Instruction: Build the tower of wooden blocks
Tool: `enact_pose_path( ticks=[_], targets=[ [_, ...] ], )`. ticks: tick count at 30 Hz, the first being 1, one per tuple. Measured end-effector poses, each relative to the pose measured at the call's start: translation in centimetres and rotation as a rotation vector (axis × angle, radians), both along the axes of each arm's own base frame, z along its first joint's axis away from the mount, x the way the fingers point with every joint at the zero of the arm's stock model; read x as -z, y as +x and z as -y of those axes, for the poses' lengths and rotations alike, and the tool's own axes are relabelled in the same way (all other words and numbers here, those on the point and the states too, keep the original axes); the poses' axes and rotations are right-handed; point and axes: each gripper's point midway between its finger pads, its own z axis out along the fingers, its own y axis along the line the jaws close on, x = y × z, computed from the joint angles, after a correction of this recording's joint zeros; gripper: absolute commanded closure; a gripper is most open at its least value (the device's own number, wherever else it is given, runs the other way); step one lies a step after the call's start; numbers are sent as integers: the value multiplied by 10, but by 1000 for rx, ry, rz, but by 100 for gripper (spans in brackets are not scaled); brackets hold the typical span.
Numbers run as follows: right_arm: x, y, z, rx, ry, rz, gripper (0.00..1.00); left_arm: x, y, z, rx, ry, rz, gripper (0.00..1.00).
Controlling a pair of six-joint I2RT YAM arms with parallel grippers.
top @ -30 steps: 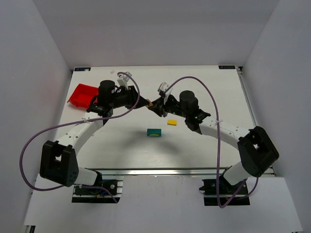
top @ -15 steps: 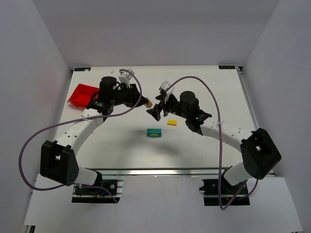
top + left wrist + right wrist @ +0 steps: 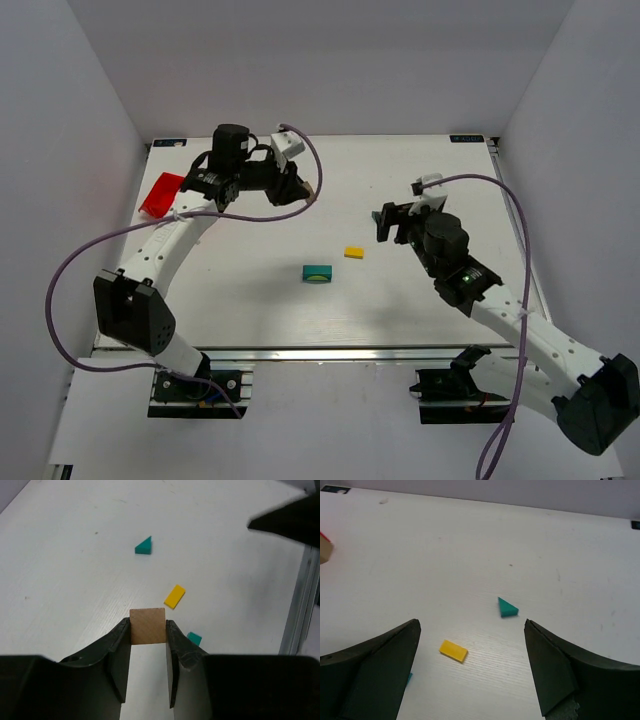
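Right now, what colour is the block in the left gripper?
Tan wooden block; left wrist view shows it best.

Red plastic bin [image 3: 156,197]: one, at the far-left edge of the counter [image 3: 250,305]. Counter: white, faint wood grain. Plain pale walls [image 3: 330,70]: enclosing left, back and right sides.

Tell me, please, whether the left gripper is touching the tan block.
Touching. The left wrist view shows the tan block pinched in the left gripper, both fingers flush against it.
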Motion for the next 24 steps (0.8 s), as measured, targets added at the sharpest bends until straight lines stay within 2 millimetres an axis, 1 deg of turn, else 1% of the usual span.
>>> enact_pose_path(
  ticks=[2, 3, 6, 10, 12, 15, 17, 20, 24],
  targets=[
    [1, -2, 17, 71, -3, -12, 11, 1, -8, 9, 119, 22, 51, 100],
    [1, -3, 22, 90, -4, -16, 11, 1, -12, 13, 173, 29, 77, 100],
    [8, -4, 30, 123, -24, -39, 11, 7, -26, 22, 301, 59, 129, 100],
    [30, -2, 33, 141, -89, -100, 11, 20, -36, 33, 414, 104, 138, 100],
    [43, -2, 34, 139, -129, -135, 11, 34, -40, 38, 452, 130, 113, 100],
    [61, -1, 33, 133, -183, -180, 11, 65, -48, 41, 492, 189, 40, 100],
    [69, -2, 34, 127, -211, -199, 11, 84, -55, 43, 517, 227, -5, 100],
    [72, -2, 34, 122, -234, -211, 11, 103, -69, 46, 549, 263, -23, 100],
    [68, -1, 34, 120, -237, -202, 11, 124, -91, 40, 559, 307, -20, 100]
  ],
)
